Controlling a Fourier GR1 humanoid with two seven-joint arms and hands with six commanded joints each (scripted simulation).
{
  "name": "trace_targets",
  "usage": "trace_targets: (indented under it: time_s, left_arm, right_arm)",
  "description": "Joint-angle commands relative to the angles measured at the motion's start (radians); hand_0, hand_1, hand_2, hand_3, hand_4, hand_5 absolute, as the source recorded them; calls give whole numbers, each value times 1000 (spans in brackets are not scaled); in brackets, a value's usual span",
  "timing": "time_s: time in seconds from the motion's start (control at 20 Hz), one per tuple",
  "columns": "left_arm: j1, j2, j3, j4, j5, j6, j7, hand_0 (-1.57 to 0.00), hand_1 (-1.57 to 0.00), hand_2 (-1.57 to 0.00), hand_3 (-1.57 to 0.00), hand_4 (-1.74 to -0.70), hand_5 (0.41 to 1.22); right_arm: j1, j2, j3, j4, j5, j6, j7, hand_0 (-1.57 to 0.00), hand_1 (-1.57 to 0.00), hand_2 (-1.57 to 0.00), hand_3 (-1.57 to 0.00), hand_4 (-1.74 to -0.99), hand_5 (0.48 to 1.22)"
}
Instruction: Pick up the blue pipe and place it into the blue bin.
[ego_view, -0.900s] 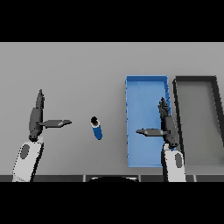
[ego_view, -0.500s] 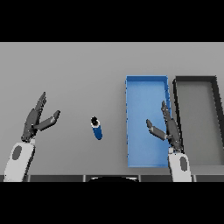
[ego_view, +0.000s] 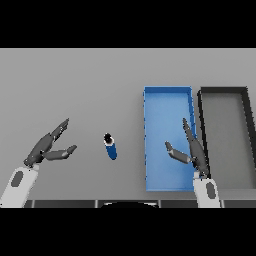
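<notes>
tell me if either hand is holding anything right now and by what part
Nothing is held. The left hand and right hand are both open, and the blue pipe lies untouched on the table between them.

A dark grey bin (ego_view: 225, 140) sits on the grey table (ego_view: 75, 85), at its right side.

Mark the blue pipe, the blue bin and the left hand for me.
blue pipe (ego_view: 111, 148), head view, middle of its body.
blue bin (ego_view: 165, 125), head view, bare floor.
left hand (ego_view: 44, 149), head view, palm.
</notes>
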Motion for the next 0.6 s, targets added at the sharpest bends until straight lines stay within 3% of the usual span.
trace_targets:
  time_s: [0.0,0.1,0.3,0.35,0.55]
  left_arm:
    - [4,-3,-21,-26,-3,-11,13,1,1,1,1,-1187,573]
    - [15,3,-56,-67,-9,-40,32,1,1,1,1,-1182,544]
    - [-2,-26,-120,-96,-32,-67,75,1,1,1,1,-1204,508]
    - [-19,-50,-142,-97,-43,-67,97,1,1,1,1,-1205,502]
    - [-25,-128,-199,-74,-113,-37,80,1,1,1,1,-1207,479]
  right_arm:
    - [-9,7,4,4,-2,1,-5,1,1,1,1,-1232,604]
    - [10,12,16,-1,2,9,-35,1,1,1,1,-1242,618]
    - [-16,14,11,-8,-17,17,0,1,1,1,1,-1279,638]
    - [-19,13,11,-13,-15,16,4,1,1,1,1,-1283,642]
    - [-4,7,6,-12,-15,16,-8,1,1,1,1,-1294,653]
